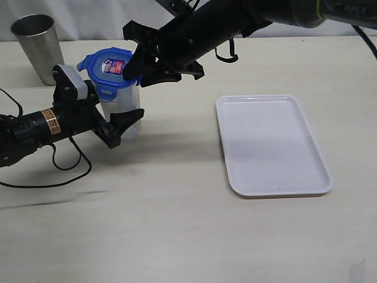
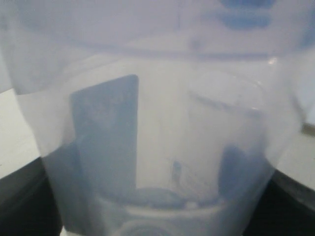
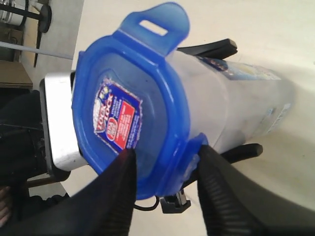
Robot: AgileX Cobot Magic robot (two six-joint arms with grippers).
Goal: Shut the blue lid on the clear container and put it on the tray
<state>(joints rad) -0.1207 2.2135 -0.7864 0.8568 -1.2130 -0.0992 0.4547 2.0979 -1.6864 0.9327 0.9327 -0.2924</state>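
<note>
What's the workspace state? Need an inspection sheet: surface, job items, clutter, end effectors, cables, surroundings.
Surface: pale tabletop, no spills seen.
Job's things: blue lid sits on top of the upright clear container; one slotted flap sticks outward, not folded down. White tray lies apart from the container, nothing on it.
Clutter: metal cup, upright, apart from the container.
End effectors: left end effector clamps the container's lower body. Right end effector has its jaws astride a flap at the lid's edge; grip unclear.
Cables: black cable loops on the table beside the left arm.
Surroundings: white backdrop behind the table; floor, a pole and other equipment beyond the table edge.
</note>
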